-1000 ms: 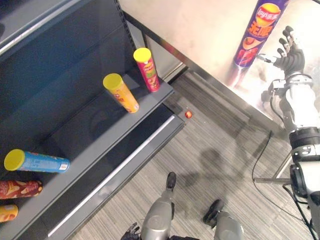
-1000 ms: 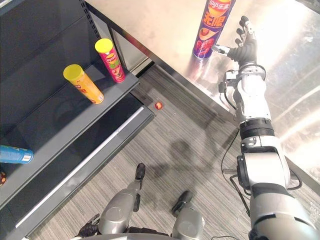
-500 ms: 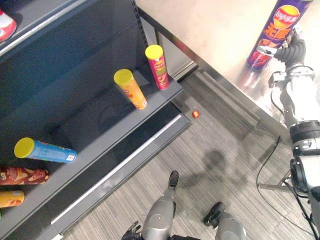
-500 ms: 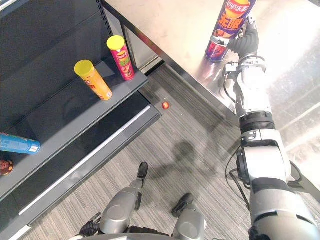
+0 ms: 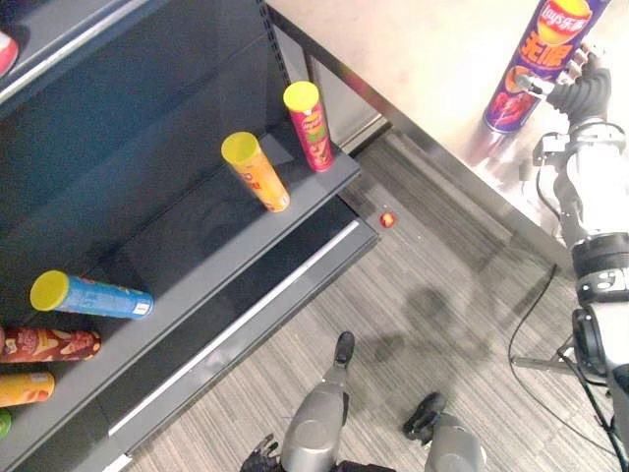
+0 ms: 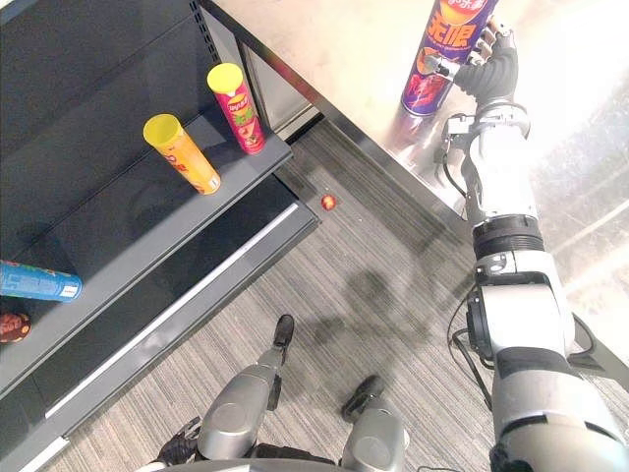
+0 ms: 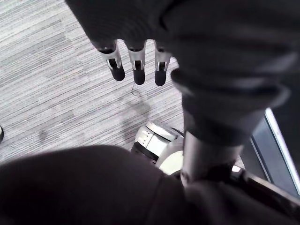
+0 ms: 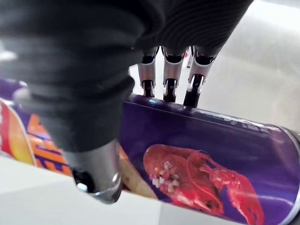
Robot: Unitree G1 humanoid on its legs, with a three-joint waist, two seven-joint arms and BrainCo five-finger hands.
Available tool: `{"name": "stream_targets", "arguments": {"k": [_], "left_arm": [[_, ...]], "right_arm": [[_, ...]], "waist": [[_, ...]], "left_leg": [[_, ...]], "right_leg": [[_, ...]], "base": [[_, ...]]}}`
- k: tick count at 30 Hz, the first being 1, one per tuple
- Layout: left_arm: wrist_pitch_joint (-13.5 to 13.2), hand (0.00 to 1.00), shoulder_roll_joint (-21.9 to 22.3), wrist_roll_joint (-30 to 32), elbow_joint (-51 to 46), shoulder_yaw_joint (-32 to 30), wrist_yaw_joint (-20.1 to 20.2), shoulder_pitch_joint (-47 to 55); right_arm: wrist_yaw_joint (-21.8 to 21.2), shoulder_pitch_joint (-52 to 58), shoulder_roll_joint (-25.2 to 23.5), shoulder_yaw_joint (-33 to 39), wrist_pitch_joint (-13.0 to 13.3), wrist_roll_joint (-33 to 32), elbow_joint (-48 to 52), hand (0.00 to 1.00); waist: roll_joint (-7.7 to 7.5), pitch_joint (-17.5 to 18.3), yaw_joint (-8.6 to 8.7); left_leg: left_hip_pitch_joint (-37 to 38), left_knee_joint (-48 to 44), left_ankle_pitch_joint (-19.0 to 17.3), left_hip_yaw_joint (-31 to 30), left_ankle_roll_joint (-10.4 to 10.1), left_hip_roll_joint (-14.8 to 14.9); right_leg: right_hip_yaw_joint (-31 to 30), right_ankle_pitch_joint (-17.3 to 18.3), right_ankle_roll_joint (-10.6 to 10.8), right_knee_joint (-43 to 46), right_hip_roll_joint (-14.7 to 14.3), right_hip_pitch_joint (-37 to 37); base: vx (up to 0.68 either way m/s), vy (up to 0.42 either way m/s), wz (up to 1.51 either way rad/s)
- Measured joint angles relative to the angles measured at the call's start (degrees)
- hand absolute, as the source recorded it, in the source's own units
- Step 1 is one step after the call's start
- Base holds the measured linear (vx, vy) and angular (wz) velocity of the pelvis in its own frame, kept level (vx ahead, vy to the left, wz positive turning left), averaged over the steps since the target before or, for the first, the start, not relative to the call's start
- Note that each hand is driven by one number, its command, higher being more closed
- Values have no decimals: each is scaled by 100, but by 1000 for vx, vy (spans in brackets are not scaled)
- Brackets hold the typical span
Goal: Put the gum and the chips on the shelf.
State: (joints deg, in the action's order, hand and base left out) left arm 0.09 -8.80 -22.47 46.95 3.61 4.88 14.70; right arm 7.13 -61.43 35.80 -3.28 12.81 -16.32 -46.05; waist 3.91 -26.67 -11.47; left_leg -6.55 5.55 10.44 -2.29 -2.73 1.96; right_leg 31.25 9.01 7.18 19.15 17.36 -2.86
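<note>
A tall purple chips can point(image 5: 536, 61) stands upright on the steel table point(image 5: 413, 59) at the far right. My right hand point(image 5: 582, 90) is at the can's side. Its thumb lies across the front and its fingers point(image 8: 169, 70) curl over the can point(image 8: 211, 159), so it is shut on the can. My left hand point(image 5: 257, 457) hangs low by my side, its fingers point(image 7: 136, 65) relaxed and empty above the floor. A small red round thing point(image 5: 387, 219) lies on the floor by the shelf's corner.
A dark grey shelf unit point(image 5: 197, 236) fills the left. A yellow can point(image 5: 254, 172) and a pink can point(image 5: 310, 126) stand on its board. A blue can point(image 5: 90, 295) and a red can point(image 5: 49, 344) lie further left. Striped grey carpet runs between shelf and table.
My right hand has moved from open beside the purple can onto it, and its fingers have curled round it. The camera has shifted slightly.
</note>
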Motion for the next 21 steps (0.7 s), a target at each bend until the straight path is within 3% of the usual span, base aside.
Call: {"name": "stream_targets", "arguments": {"k": [5, 10, 15, 18, 21], "left_arm": [[-2, 0, 0, 0, 0, 1, -2, 0], [-3, 0, 0, 1, -2, 1, -1, 0], [14, 0, -7, 16, 2, -5, -11, -5], [70, 0, -21, 84, 120, -72, -34, 23], [74, 0, -80, 126, 128, -180, -29, 87]], "right_arm": [[7, 1, -3, -9, 4, 10, -1, 100], [190, 37, -26, -4, 187, 130, 154, 100], [229, 492, -35, 70, 267, 305, 1363, 100], [9, 1291, -443, 211, 233, 499, 2564, 100], [-245, 1685, -782, 264, 122, 496, 3040, 100]], "waist": [[1, 0, 5], [2, 2, 3], [-15, 32, 51], [-159, 353, 82], [-296, 580, 163]], "left_leg": [[23, 1, -3, 32, -4, 22], [96, 2, -19, 137, -25, 68], [200, 5, -46, 228, -60, 144], [280, 7, -103, 382, -120, 226], [327, 8, -123, 483, -146, 296]], "right_leg": [[-35, 1, -3, -4, -20, 2], [-131, 1, -9, -18, -62, 14], [-218, -4, -12, -108, -162, 80], [-334, -12, -20, -235, -263, 120], [-362, -48, -48, -362, -357, 185]], "base": [[-2, -50, -3], [1, -13, -11], [15, -64, -11], [65, -114, -23], [49, -64, -11]]}}
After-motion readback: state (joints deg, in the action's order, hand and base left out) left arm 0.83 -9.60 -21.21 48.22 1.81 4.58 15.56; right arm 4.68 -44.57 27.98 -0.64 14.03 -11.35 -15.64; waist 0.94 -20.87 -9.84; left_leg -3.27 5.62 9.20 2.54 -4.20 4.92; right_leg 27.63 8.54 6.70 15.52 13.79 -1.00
